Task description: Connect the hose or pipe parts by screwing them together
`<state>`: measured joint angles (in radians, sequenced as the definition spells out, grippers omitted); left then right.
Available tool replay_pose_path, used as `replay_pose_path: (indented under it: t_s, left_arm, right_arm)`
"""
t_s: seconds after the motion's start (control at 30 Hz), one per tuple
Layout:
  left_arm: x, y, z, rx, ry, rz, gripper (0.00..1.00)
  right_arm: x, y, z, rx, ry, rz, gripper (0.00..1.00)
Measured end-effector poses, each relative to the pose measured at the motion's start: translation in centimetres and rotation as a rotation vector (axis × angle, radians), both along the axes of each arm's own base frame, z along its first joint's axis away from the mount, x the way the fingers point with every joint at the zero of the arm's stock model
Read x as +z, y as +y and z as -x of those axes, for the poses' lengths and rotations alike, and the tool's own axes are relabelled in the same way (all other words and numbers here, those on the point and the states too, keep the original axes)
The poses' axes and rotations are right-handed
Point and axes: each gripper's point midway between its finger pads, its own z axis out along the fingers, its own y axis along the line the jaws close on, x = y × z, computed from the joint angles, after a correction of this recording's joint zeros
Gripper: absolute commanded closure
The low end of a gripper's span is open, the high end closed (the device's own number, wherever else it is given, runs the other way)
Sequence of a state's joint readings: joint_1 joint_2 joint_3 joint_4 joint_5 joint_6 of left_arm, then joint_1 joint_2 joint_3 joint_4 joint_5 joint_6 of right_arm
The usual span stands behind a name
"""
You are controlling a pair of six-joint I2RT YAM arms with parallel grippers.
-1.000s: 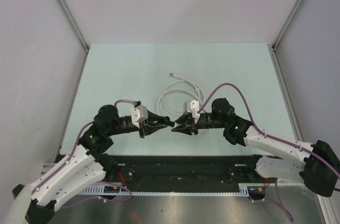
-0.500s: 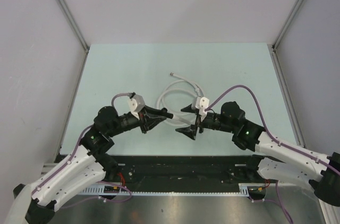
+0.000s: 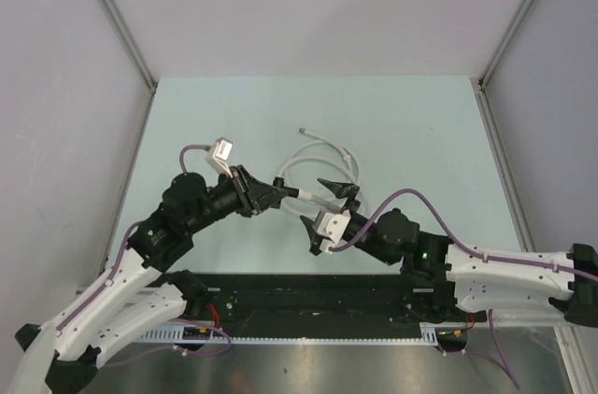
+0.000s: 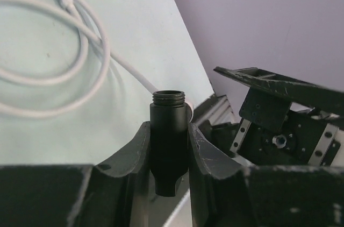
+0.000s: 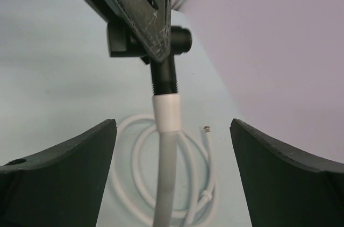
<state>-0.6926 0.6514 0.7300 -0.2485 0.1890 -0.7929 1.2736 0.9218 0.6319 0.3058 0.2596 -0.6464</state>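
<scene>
Left tool (image 4: 168,133): clamped tight on the black fitting (image 4: 168,111), threaded end poking out past the fingertips.
Right tool (image 5: 172,126): jaws spread wide, holding nothing; fingers (image 5: 59,162) well apart, one on either side of the hose (image 5: 161,184).
Fitting: in the left tool's grip, off the bench (image 3: 234,114), straight ahead of the right tool.
Collar (image 5: 165,111): white, right at the fitting's thread in the right wrist view; bare-looking thread mouth in the left wrist view; joined or not, cannot tell.
Hose: runs from the collar back toward the right tool, between its fingers, touching neither.
Coil (image 4: 67,4): loose loops flat on the bench, ahead of the right tool, beyond the fitting.
Free end (image 5: 207,128): small silvery tip just past the coil, farthest from the right tool.
</scene>
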Motion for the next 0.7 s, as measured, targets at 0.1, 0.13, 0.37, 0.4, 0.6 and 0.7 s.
replay_pose_path:
  t_s: [0.1,0.13,0.37,0.4,0.6,0.7]
  left_arm:
    - [-0.9,-0.4,0.7,-0.006,0.136,0.039,1.00]
    - [-1.1,-0.5,1.0,-0.006,0.176,0.048,1.00]
    - [-0.9,-0.3,2.1,0.007,0.295,0.123,1.00]
    - [-0.7,-0.3,2.1,0.007,0.302,0.133,1.00]
    - [-0.8,-0.5,2.4,0.001,0.348,0.149,1.00]
    - [-1.1,-0.5,2.4,-0.003,0.350,0.140,1.00]
  right_arm:
    - [0.1,0.5,-0.3,-0.031,-0.078,0.035,0.24]
    - [0.0,0.8,-0.4,-0.040,-0.099,0.049,0.30]
    - [-1.5,2.1,-0.4,-0.075,-0.200,0.157,0.49]
    - [-1.7,2.3,-0.3,-0.075,-0.213,0.171,0.54]
    - [-1.6,2.5,-0.3,-0.093,-0.246,0.183,1.00]
    - [-1.8,2.6,-0.2,-0.089,-0.224,0.186,1.00]
